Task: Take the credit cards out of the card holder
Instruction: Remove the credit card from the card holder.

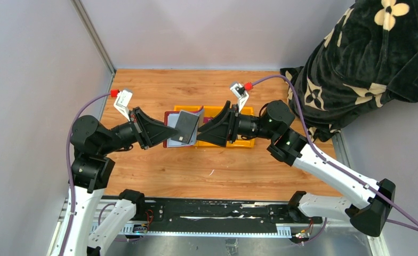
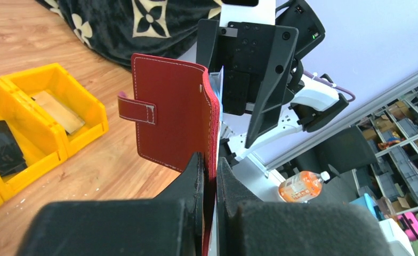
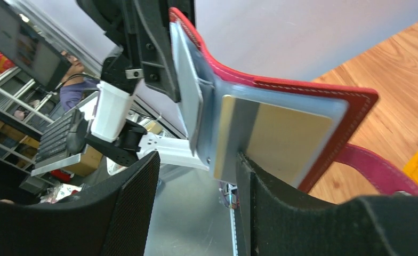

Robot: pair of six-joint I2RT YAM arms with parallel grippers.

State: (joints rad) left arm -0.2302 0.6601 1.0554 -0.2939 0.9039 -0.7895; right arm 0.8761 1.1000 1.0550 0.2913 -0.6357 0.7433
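Currently: card holder (image 2: 175, 112), maroon stitched leather, opened, aloft over wooden table (image 1: 196, 170). Left gripper (image 2: 209, 165) clamped on one edge. Right gripper (image 3: 196, 165) jaws apart around edge of clear sleeve bearing tan-gold card (image 3: 281, 138). Behind: yellow plastic tray (image 2: 84, 133), black floral cloth (image 1: 367, 58).

card holder (image 2: 175, 106): dark red | tray (image 2: 92, 114): yellow | cloth (image 1: 356, 64): black, cream flowers

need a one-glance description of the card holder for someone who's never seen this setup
On the wooden table, find the yellow tray between the two arms. Over its left end, the left pincer holds the card holder open, off the table. It is the only dark red thing there: white stitching, a strap tab, and clear sleeves inside.
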